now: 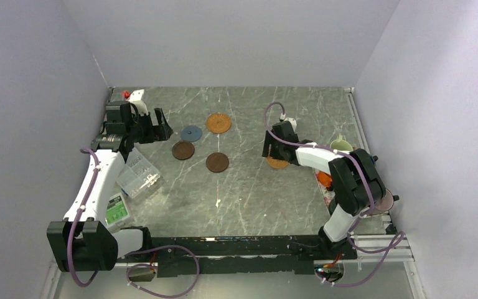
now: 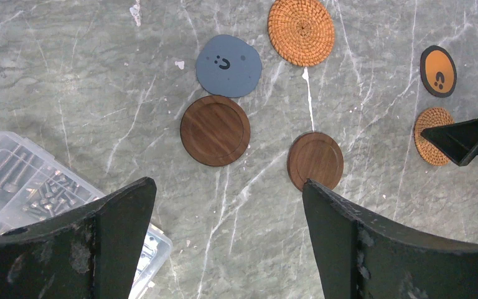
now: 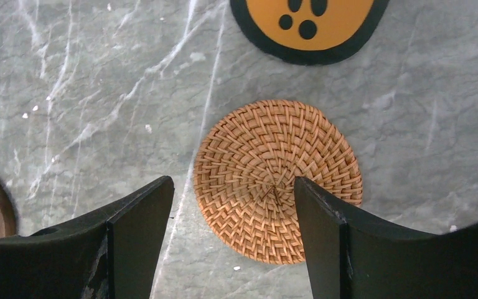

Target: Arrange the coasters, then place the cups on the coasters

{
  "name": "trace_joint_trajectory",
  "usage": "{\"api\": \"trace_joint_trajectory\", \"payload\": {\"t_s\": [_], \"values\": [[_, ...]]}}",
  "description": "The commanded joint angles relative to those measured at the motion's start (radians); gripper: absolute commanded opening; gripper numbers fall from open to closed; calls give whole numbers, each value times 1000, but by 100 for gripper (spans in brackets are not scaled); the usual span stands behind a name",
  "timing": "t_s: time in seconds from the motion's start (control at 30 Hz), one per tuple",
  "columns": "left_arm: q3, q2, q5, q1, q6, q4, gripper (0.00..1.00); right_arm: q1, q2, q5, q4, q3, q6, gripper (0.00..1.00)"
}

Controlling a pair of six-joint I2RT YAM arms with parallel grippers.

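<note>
Closest to my wrist lens, the right jaws are hanging released and empty above a woven coaster (image 3: 278,177) lying flat on the counter (image 3: 87,75), the black and orange coaster (image 3: 305,25) just beyond it. I am seeing the left jaws gaping wide, grasping nothing, over one brown coaster (image 2: 315,160), the other brown coaster (image 2: 215,129), the blue-grey coaster (image 2: 228,65) just beside that one and a second woven coaster (image 2: 301,31). A cream cup (image 1: 342,146) and an orange cup (image 1: 325,179) are sitting by the counter's right edge, partly hidden behind the right arm

The grey marbled table (image 1: 249,199) carries six flat coasters (image 2: 215,129) and a clear box of screws (image 1: 138,174).
</note>
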Motion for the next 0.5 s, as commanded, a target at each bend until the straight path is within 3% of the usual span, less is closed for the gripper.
{"api": "trace_joint_trajectory", "payload": {"t_s": [0.0, 0.47], "values": [[5, 2, 1, -4, -9, 17, 94, -34, 25, 42, -59, -34, 0, 76], [3, 0, -3, -5, -7, 20, 94, -72, 71, 58, -25, 5, -25, 76]]}}
